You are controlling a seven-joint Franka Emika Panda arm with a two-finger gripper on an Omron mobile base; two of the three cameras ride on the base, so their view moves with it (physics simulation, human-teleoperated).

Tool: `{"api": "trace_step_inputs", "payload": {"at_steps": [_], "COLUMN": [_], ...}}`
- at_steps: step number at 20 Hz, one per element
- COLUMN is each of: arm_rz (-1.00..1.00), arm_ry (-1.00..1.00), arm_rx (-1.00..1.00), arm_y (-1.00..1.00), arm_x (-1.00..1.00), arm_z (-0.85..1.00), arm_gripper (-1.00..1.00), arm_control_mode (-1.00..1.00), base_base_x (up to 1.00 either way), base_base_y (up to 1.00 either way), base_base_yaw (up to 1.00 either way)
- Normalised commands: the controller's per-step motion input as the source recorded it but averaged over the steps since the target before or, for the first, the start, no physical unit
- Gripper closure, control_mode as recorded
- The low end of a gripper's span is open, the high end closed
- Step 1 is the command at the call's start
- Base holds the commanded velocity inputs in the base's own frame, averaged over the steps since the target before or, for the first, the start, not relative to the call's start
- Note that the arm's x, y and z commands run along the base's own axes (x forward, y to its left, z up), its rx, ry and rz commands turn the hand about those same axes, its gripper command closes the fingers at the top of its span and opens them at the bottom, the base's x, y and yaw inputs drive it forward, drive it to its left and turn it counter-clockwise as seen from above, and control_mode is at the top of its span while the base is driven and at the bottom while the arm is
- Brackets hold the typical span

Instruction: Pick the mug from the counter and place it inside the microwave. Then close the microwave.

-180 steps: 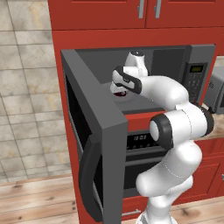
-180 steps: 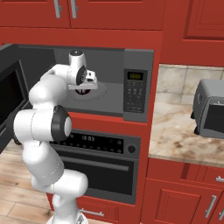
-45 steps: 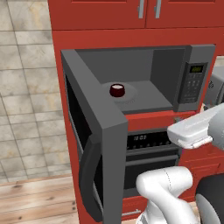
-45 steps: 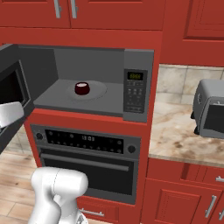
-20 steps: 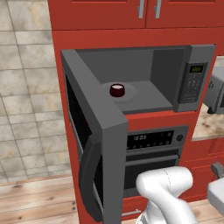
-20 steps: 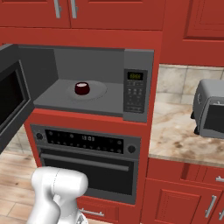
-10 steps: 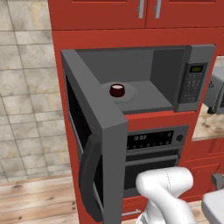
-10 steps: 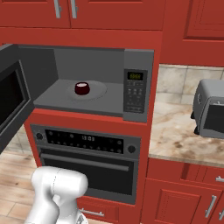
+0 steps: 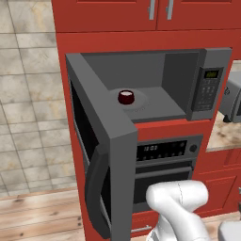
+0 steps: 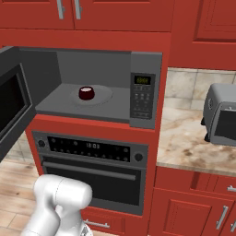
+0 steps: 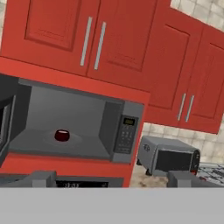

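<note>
The dark red mug (image 9: pixel 125 97) (image 10: pixel 86 92) stands upright on the round turntable inside the microwave (image 9: pixel 207 84) (image 10: pixel 143 90). Its door (image 9: pixel 106 155) hangs wide open to the left, the thick black handle (image 9: pixel 96 188) facing outward. In the hand view the mug (image 11: pixel 62 135) sits far off inside the cavity, and my gripper (image 11: pixel 113 179) is open, its fingertips (image 11: pixel 41 178) set wide apart with nothing between them. The marbled counter (image 10: pixel 193 143) lies right of the microwave.
A silver-grey toaster oven (image 10: pixel 223 115) (image 11: pixel 168 155) stands on the counter at the right. A black-fronted oven (image 10: pixel 92 152) sits below the microwave. Red cabinets (image 11: pixel 92 39) hang above. The open door (image 10: pixel 11 101) juts into the room on the left.
Since the oldest frames the mug has been let go on the turntable and the arm has drawn back out of the microwave. Over the last second the mug and door are still.
</note>
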Motion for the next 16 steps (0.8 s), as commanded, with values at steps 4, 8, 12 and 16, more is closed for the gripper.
{"api": "trace_step_inputs", "payload": {"at_steps": [4, 8, 12, 16], "arm_rz": [-0.23, -0.18, -0.11, -0.10], "arm_ry": [0.00, 0.00, -0.04, -0.01], "arm_rx": [0.00, 0.00, 0.00, 0.00], "arm_y": [0.09, 0.30, 0.44, 0.33], "arm_x": [0.00, 0.00, -0.10, -0.02], "arm_z": [0.00, 0.00, 0.00, 0.00], "arm_gripper": [-1.00, -1.00, -1.00, -1.00], "arm_control_mode": [-1.00, -1.00, -1.00, -1.00], "base_base_x": [0.00, 0.00, 0.00, 0.00], "base_base_y": [0.00, 0.00, 0.00, 0.00], "base_base_yaw": [0.00, 0.00, 0.00, 0.00]}}
